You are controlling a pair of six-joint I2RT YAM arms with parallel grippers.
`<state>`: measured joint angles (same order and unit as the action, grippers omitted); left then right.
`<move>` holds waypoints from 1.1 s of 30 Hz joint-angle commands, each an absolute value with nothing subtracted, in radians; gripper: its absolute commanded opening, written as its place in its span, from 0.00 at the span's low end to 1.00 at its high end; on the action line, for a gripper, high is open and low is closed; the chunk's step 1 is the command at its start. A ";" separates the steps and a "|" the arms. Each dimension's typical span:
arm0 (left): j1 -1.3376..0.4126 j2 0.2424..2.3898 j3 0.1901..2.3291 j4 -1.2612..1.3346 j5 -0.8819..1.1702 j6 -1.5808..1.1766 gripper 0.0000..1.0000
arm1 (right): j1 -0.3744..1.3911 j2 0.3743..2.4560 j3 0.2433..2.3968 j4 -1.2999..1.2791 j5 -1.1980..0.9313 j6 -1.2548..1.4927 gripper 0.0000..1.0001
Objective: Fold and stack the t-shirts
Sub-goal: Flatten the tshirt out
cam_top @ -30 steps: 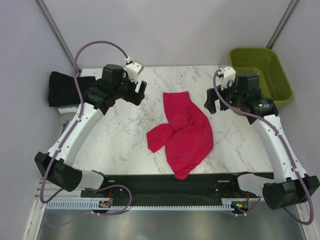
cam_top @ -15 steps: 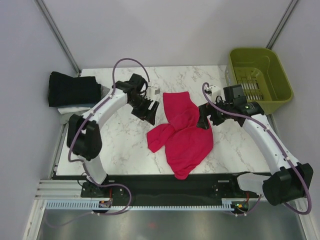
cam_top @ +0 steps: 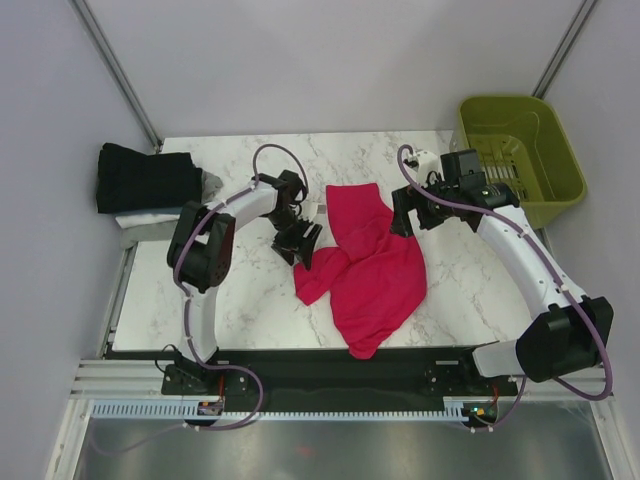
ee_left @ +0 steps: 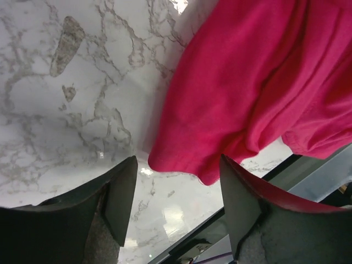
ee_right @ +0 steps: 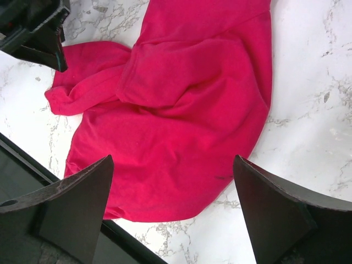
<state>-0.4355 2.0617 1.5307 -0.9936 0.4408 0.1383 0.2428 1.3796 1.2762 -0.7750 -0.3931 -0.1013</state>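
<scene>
Overhead, pink t-shirt [cam_top: 372, 268]: crumpled in the middle of the worktop [cam_top: 230, 300], between the two arms.
Overhead, black t-shirt [cam_top: 148, 178]: folded, at the far left edge.
Overhead, basket [cam_top: 520, 140]: far right corner.
Left wrist, left end effector [ee_left: 177, 165]: spread, with the pink sleeve end between its fingers.
Right wrist, right end effector [ee_right: 170, 165]: spread wide over the pink t-shirt, gripping nothing.

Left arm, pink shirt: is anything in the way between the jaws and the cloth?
Nothing visible. The left gripper has its jaws open right over the edge of the pink shirt, at its bunched sleeve. Only the bare marble table lies beside it.
</scene>
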 commanded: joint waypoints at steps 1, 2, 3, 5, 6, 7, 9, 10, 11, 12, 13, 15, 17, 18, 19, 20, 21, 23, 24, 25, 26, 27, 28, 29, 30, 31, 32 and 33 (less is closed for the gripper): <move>-0.446 2.118 1.543 -0.974 0.468 0.140 0.67 | 0.244 1.362 1.290 -0.749 -0.376 -0.107 0.98; -0.448 2.128 1.548 -0.973 0.477 0.135 0.66 | 0.245 1.355 1.282 -0.743 -0.376 -0.103 0.98; -0.449 2.135 1.554 -0.973 0.480 0.127 0.64 | 0.244 1.351 1.278 -0.739 -0.377 -0.097 0.98; -0.449 2.151 1.568 -0.969 0.489 0.111 0.43 | 0.250 1.351 1.269 -0.727 -0.377 -0.081 0.96; -0.449 2.152 1.575 -0.965 0.494 0.104 0.30 | 0.258 1.361 1.267 -0.724 -0.374 -0.086 0.96; -0.449 2.152 1.575 -0.963 0.508 0.092 0.04 | 0.287 1.368 1.267 -0.724 -0.361 -0.100 0.90; -0.448 2.140 1.568 -0.948 0.514 0.080 0.02 | 0.372 1.397 1.279 -0.724 -0.321 -0.173 0.85; -0.448 2.122 1.562 -0.937 0.505 0.069 0.02 | 0.402 1.411 1.293 -0.724 -0.295 -0.220 0.83; -0.446 2.109 1.556 -0.928 0.497 0.064 0.02 | 0.434 1.443 1.301 -0.726 -0.281 -0.239 0.83; -0.437 2.099 1.539 -0.919 0.486 0.052 0.02 | 0.493 1.462 1.310 -0.726 -0.267 -0.256 0.82; -0.428 2.083 1.533 -0.899 0.473 0.046 0.02 | 0.526 1.485 1.321 -0.727 -0.250 -0.276 0.82; -0.399 2.045 1.522 -0.894 0.472 0.041 0.02 | 0.602 1.555 1.357 -0.727 -0.207 -0.308 0.82; -0.382 2.022 1.522 -0.894 0.474 0.040 0.02 | 0.632 1.629 1.397 -0.726 -0.184 -0.310 0.82; -0.371 2.001 1.523 -0.896 0.474 0.040 0.02 | 0.638 1.647 1.407 -0.723 -0.186 -0.302 0.82; -0.367 1.990 1.522 -0.896 0.476 0.044 0.02 | 0.640 1.666 1.416 -0.712 -0.184 -0.299 0.81; -0.364 1.977 1.519 -0.896 0.472 0.044 0.02 | 0.640 1.695 1.430 -0.707 -0.178 -0.298 0.81; -0.359 1.962 1.513 -0.896 0.472 0.043 0.02 | 0.643 1.706 1.434 -0.703 -0.163 -0.299 0.81; -0.354 1.948 1.506 -0.897 0.477 0.043 0.02 | 0.646 1.733 1.436 -0.687 -0.126 -0.308 0.80; -0.353 1.944 1.503 -0.899 0.479 0.044 0.02 | 0.647 1.739 1.436 -0.681 -0.108 -0.311 0.80; -0.353 1.931 1.502 -0.897 0.485 0.044 0.02 | 0.649 1.744 1.433 -0.670 -0.089 -0.319 0.80; -0.353 1.927 1.500 -0.899 0.491 0.043 0.02 | 0.649 1.755 1.431 -0.669 -0.081 -0.319 0.80; -0.353 1.924 1.500 -0.899 0.494 0.041 0.02 | 0.655 1.762 1.433 -0.669 -0.075 -0.321 0.80; -0.353 1.924 1.503 -0.899 0.506 0.038 0.02 | 0.657 1.772 1.436 -0.669 -0.069 -0.327 0.80; -0.353 1.924 1.505 -0.899 0.512 0.040 0.02 | 0.663 1.785 1.439 -0.669 -0.063 -0.331 0.80; -0.353 1.925 1.509 -0.897 0.518 0.038 0.02 | 0.672 1.795 1.443 -0.670 -0.061 -0.336 0.80; -0.351 1.930 1.512 -0.899 0.523 0.038 0.02 | 0.676 1.804 1.457 -0.676 -0.060 -0.339 0.80; -0.350 1.934 1.516 -0.899 0.525 0.038 0.02 | 0.680 1.822 1.466 -0.678 -0.058 -0.345 0.80; -0.347 1.937 1.519 -0.899 0.526 0.041 0.02 | 0.689 1.835 1.474 -0.681 -0.055 -0.347 0.80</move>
